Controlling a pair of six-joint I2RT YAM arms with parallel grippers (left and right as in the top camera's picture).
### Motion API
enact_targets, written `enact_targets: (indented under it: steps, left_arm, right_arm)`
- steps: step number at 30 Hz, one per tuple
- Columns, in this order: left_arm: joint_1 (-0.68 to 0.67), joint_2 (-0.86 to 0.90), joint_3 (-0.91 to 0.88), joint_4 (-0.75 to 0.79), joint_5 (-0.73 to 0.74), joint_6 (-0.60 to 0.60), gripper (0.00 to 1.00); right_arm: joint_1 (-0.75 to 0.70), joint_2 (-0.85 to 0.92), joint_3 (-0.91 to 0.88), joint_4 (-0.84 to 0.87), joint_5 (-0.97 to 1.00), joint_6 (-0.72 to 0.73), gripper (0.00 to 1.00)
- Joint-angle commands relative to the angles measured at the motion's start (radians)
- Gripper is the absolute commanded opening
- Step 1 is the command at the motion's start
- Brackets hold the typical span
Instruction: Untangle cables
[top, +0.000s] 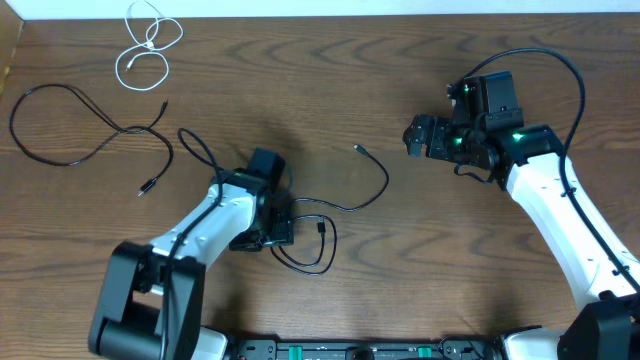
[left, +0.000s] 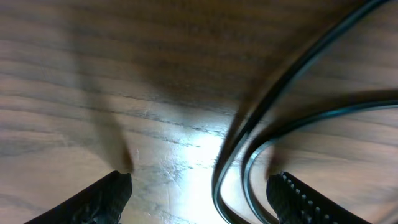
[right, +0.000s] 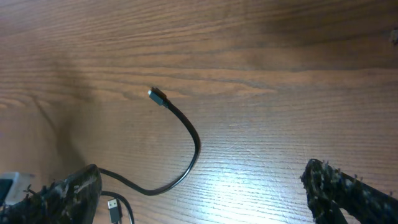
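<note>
The left gripper (left: 200, 185) is found with fingers well apart, nothing clamped, two strands of the short black cable (left: 249, 143) between them. At far left the long black cable (top: 80, 130) and white cable (top: 148, 45) are laid apart; at right, the right gripper (top: 412, 136) is held wide open and empty. A grasp on the loop is judged in hand; closure on both strands is called for.

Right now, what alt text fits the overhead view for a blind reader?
Two white robot arms over a wooden table: the left gripper is down at a loose black cable mid-table, the right gripper open nearby. A second black cable and a looped white cable lie at the left.
</note>
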Motion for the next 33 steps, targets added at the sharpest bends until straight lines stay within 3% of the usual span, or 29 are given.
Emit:
enact_targets:
  steps: [1,6,8,11,14,16,21,33]
  left_arm:
    - [-0.025,0.051,-0.008,0.002,-0.022,-0.008,0.76]
    - [-0.057,0.104,-0.008,0.018,-0.020,-0.014,0.75]
    - [-0.057,0.113,-0.008,0.024,-0.021,-0.023,0.65]
    - [-0.054,0.116,-0.008,0.051,-0.024,-0.040,0.40]
    - [-0.054,0.116,-0.008,0.090,-0.024,-0.040,0.30]
    - [-0.054,0.116,-0.008,0.103,-0.024,-0.040,0.29]
    - [-0.054,0.116,-0.008,0.122,-0.024,-0.039,0.08]
    - [-0.002,0.073,0.051,0.060,-0.024,-0.040,0.08]
  right_arm:
    - [0.006,0.002,-0.005,0.001,0.001,0.011,0.99]
    - [0.006,0.002,-0.005,0.004,0.000,0.007,0.99]
    - [0.006,0.002,-0.005,0.003,0.001,0.007,0.99]
    - [0.006,0.002,-0.005,0.003,0.001,0.007,0.99]
    - [0.006,0.002,-0.005,0.002,0.001,0.007,0.99]
    - [0.006,0.002,-0.005,-0.002,0.001,0.007,0.99]
    - [0.013,0.002,-0.005,-0.011,0.000,0.007,0.99]
    - [0.018,0.002,-0.005,-0.024,0.000,0.008,0.99]
